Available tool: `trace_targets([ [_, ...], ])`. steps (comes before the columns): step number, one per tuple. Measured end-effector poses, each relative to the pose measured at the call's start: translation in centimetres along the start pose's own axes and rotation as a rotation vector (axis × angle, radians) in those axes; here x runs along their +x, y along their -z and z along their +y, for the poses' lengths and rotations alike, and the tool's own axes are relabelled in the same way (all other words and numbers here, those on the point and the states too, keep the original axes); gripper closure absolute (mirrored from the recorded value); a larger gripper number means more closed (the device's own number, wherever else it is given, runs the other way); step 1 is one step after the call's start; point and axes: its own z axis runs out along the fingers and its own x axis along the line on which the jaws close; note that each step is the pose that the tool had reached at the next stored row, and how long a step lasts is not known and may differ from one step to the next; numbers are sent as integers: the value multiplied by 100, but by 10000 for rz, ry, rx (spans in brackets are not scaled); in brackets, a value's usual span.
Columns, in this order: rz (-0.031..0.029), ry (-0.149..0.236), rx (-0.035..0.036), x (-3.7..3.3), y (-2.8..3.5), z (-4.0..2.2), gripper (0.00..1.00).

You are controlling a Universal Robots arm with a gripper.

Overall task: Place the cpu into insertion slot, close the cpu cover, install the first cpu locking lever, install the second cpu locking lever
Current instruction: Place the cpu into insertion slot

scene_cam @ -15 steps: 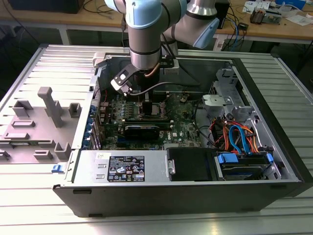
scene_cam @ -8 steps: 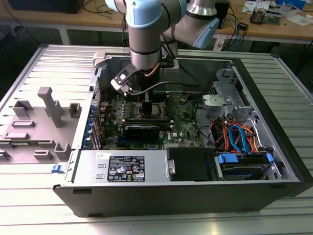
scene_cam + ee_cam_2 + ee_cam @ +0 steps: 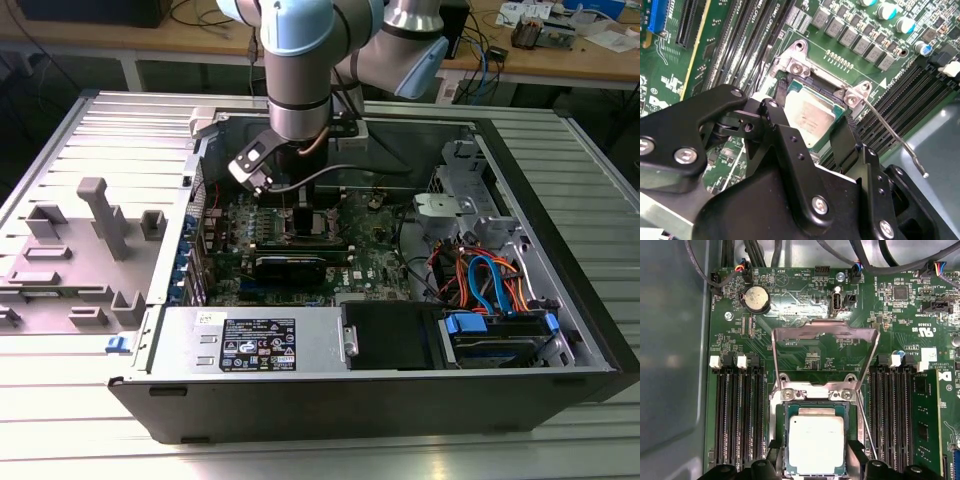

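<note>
This looks like a robotics lab. An open computer case (image 3: 300,400) lies on a ribbed metal bench (image 3: 560,440), with a robot arm (image 3: 300,60) reaching into it. Behind the case, wooden benches (image 3: 610,65) carry tangled cables (image 3: 490,55) and loose electronics (image 3: 540,35).

A ribbed grey metal table (image 3: 80,420) spreads out below and all around the gripper (image 3: 303,222), and glare brightens its near edge. To the gripper's side, toward the exterior view's left, grey plastic blocks (image 3: 100,215) stand on the table. Well behind the gripper are wooden benches (image 3: 590,62) strewn with cables (image 3: 488,58). The floor (image 3: 60,70) beneath the benches is dark.
</note>
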Motion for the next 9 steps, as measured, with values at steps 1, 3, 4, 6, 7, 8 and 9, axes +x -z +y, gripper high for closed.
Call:
trace_targets([
  [1, -2, 0, 0, 0, 0, 1, 38],
  [3, -4, 8, -1, -6, -1, 1, 38],
  [4, -8, 32, -1, -8, -1, 1, 38],
  [6, -20, 92, -2, -14, -1, 1, 38],
  [7, -27, 125, -4, -17, -1, 1, 38],
  [8, -35, 156, -4, -20, -1, 1, 38],
  [9, -40, 172, -4, -21, -1, 1, 38],
])
